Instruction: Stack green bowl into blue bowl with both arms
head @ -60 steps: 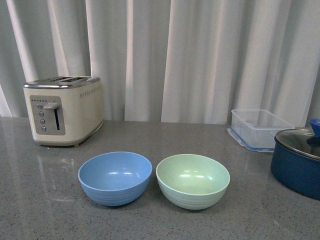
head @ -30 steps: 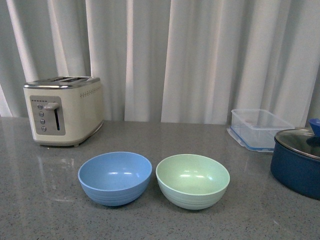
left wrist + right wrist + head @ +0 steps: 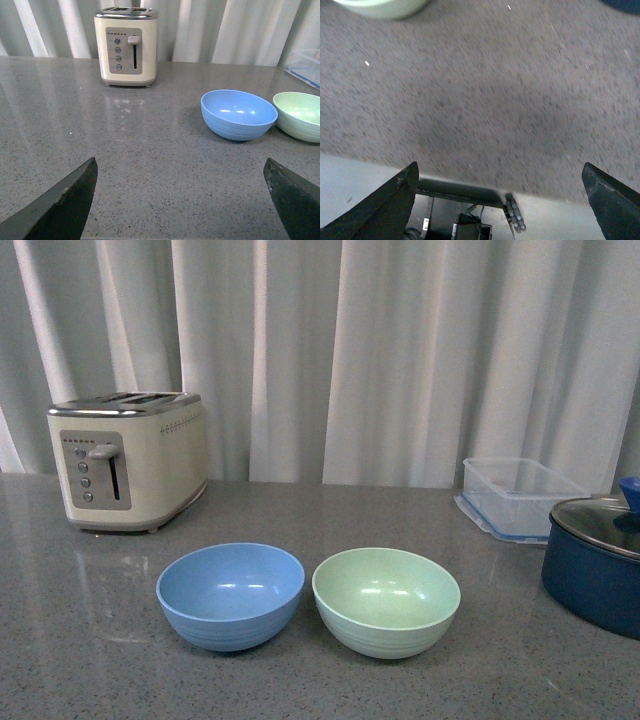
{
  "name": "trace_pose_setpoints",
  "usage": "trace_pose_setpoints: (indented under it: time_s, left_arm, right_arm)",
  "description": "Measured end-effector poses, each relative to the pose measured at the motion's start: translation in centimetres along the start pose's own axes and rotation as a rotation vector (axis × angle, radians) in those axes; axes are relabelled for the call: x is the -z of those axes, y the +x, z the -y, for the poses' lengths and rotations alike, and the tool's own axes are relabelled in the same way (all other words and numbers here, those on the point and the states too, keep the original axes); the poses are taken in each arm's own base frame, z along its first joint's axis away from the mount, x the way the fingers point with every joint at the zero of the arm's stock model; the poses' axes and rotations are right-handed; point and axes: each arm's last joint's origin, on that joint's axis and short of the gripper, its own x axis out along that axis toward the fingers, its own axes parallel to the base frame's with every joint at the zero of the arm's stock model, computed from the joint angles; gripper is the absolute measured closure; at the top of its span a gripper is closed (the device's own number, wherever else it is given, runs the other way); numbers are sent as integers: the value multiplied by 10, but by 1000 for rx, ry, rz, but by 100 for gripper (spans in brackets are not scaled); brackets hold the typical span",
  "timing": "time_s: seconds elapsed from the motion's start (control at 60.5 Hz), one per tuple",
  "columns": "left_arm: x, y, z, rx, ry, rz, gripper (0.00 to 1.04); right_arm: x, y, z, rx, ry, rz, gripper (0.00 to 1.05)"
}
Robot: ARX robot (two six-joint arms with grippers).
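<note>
On the desk [image 3: 500,680] out front, the blue bowl [image 3: 230,595] sat upright just beside the green bowl [image 3: 386,600]. From my left wrist, my left hand [image 3: 175,205] gaped empty, well short of both. From my right wrist, my right hand [image 3: 495,200] gaped empty too.

Comparing the front view over the last second, I log no displacement. The green bowl [image 3: 386,602] and the blue bowl [image 3: 230,596] hold identical positions, with green just beside blue at its 3 o'clock. The wrist views come with no earlier pictures, so I cannot log any change for the left gripper [image 3: 180,161] or the right gripper [image 3: 499,165]. The only irregularity I note is in the right wrist view, where the countertop [image 3: 495,100] grain is smeared.
</note>
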Motion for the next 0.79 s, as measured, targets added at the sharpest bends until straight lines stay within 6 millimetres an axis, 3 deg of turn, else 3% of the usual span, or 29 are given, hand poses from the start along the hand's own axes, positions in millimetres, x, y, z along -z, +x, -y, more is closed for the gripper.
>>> trace_pose_setpoints:
  time_s: [0.231, 0.793]
  left_arm:
    - [0, 0, 0, 0, 0, 0, 7]
    - [0, 0, 0, 0, 0, 0, 7]
  right_arm:
    - [-65, 30, -31, -70, 43, -21, 10]
    - [-113, 113, -63, -116, 59, -101, 10]
